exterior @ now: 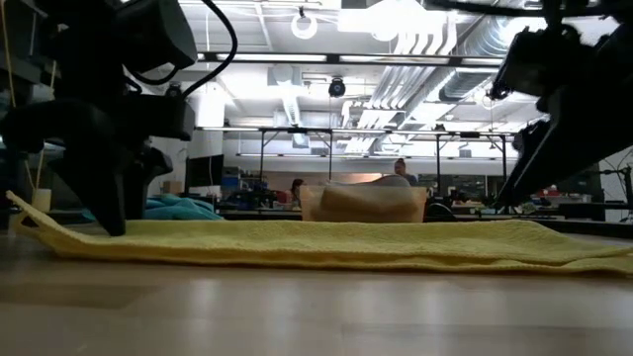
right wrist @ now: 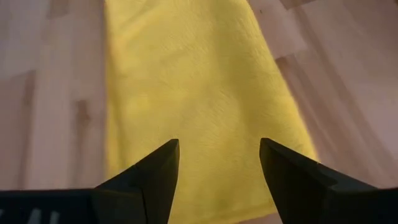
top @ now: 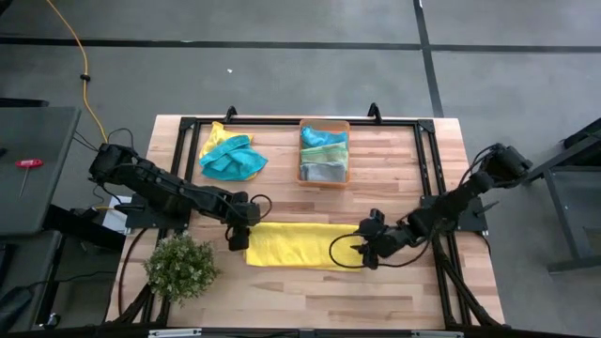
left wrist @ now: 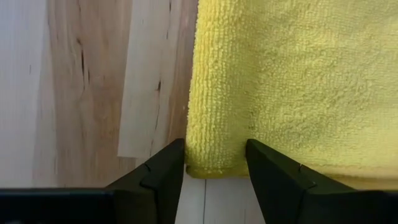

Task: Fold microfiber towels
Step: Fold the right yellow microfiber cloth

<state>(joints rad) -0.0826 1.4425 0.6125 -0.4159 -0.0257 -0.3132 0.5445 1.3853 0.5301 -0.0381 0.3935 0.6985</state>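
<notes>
A yellow microfiber towel (top: pixel 300 246) lies on the table's near middle, folded into a long strip running left to right; it also shows in the low view (exterior: pixel 326 242). My left gripper (top: pixel 239 235) is open and points down at the strip's left end, its fingers on either side of a corner (left wrist: pixel 216 149). My right gripper (top: pixel 364 252) is open and empty above the strip's right end (right wrist: pixel 199 93), raised off it in the low view (exterior: pixel 524 178). My left gripper's fingers (left wrist: pixel 165 171) come from above and stand on either side of the towel's corner ridge (left wrist: pixel 217 158) at its left end. The towel curls up off the table there. I cannot tell whether the fingers touch it.
An orange bin (top: pixel 324 152) with folded towels stands at the far middle. A loose heap of teal and yellow towels (top: pixel 230 155) lies at the far left. A small bushy plant (top: pixel 180 268) stands near the front left, close to my left arm.
</notes>
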